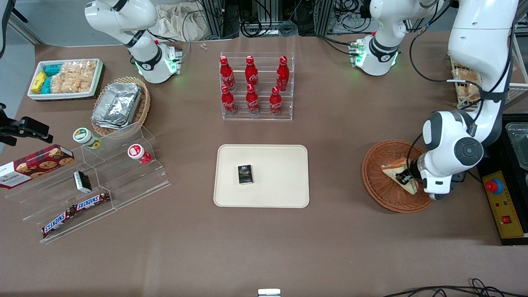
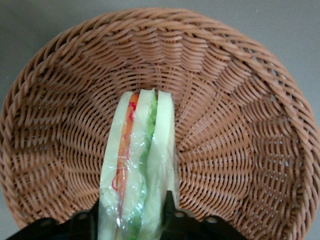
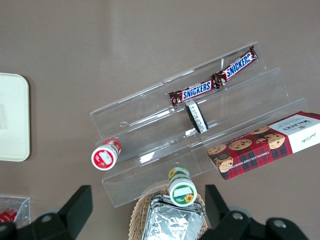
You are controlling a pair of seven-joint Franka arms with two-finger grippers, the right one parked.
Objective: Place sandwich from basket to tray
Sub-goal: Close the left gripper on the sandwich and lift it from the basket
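From the front camera I see my gripper (image 1: 406, 178) down inside the basket (image 1: 381, 181), which sits toward the working arm's end of the table, with the sandwich (image 1: 392, 169) lying in it. The tray (image 1: 280, 181) is at the middle of the table, well apart from the basket, and carries a small black box (image 1: 245, 174) whose writing I cannot read. Farther from the camera stands a clear rack of six red Coca-Cola bottles (image 1: 251, 84). Toward the parked arm's end, Snickers bars (image 1: 76, 209) lie on a clear stepped stand, beside a Walkers cookie box (image 1: 35, 165).

On the left wrist camera, the fingers (image 2: 169, 210) are clamped on the plastic-wrapped sandwich (image 2: 140, 165), one on each bread face, over the basket (image 2: 240, 125).

The right wrist camera reads Snickers (image 3: 215, 82) and Walkers (image 3: 272, 145) plainly.
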